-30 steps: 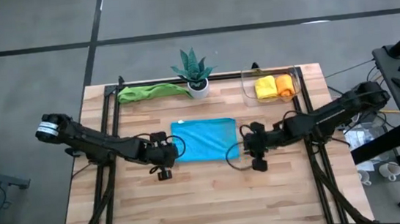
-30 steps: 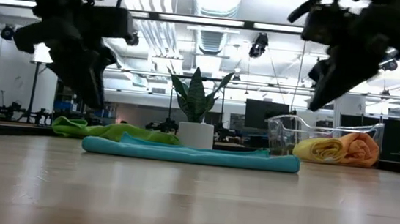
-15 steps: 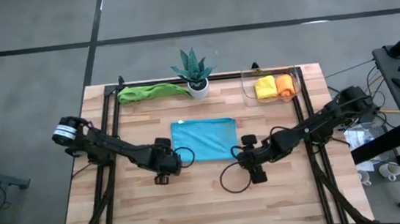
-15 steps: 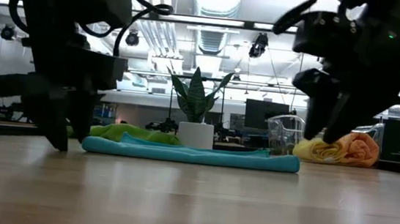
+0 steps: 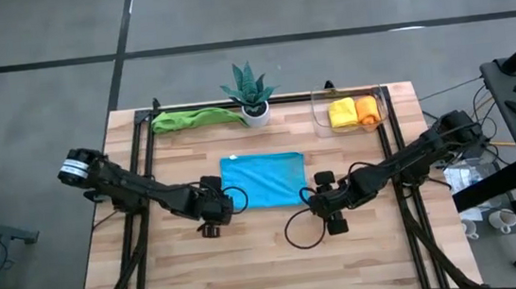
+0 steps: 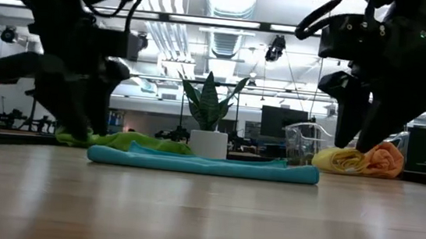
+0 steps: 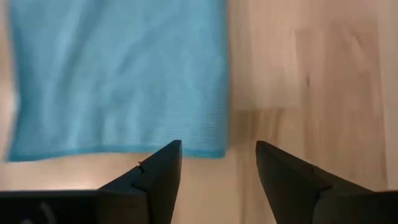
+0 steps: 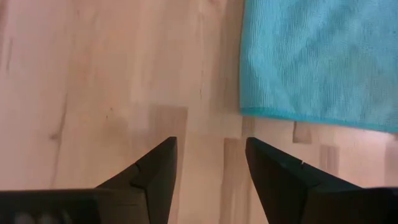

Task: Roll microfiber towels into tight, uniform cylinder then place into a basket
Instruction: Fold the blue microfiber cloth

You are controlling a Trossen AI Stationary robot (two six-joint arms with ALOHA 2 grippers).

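A light blue microfiber towel [image 5: 261, 180] lies spread flat on the middle of the table. My left gripper [image 5: 217, 211] stands open just off the towel's near left corner [image 7: 211, 148], fingers pointing steeply down and touching nothing. My right gripper [image 5: 326, 204] stands open off the near right corner [image 8: 247, 111], also clear of the cloth. The clear basket [image 5: 379, 104] at the far right holds a yellow roll [image 5: 341, 113] and an orange roll [image 5: 367, 109]. A green towel [image 5: 194, 118] lies bunched at the far left.
A potted spiky plant [image 5: 251, 96] in a white pot stands at the far edge between the green towel and the basket. Bare wood lies on the near half of the table [image 5: 270, 267]. Black frame rails [image 5: 136, 156] run along both sides.
Both grippers have gone down and opened, and the right one has also moved toward the table's near edge. The towel has stayed flat where it was.
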